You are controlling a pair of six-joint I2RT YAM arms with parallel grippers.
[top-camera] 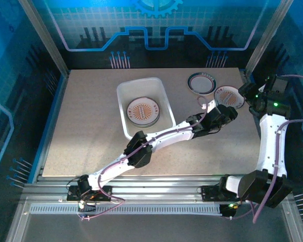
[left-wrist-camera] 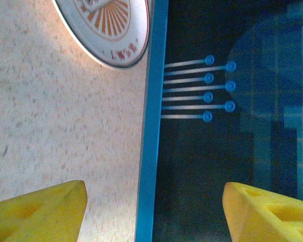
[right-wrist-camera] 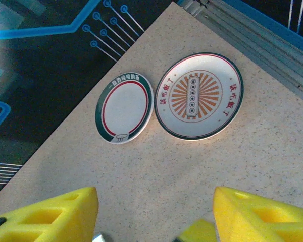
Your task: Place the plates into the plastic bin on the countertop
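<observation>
The left gripper (left-wrist-camera: pixel 154 212) hangs with its yellow fingers (left-wrist-camera: pixel 40 212) spread wide and nothing between them. It is well above the countertop (left-wrist-camera: pixel 50 126) at its blue edge (left-wrist-camera: pixel 151 131), with the orange-sunburst plate (left-wrist-camera: pixel 111 30) just ahead. The right gripper (right-wrist-camera: pixel 154 219) is likewise spread and empty, looking down on that same plate and on the green-rimmed plate (right-wrist-camera: pixel 123 107) lying flat just beside it. Farther left stands the plastic bin (top-camera: pixel 139 81), already holding a second sunburst plate (top-camera: pixel 144 112). The step in hand looks like the reach for the next plate. That probably calls for working one finger under the flat rim, then closing, lifting and carrying it leftward to the bin.
</observation>
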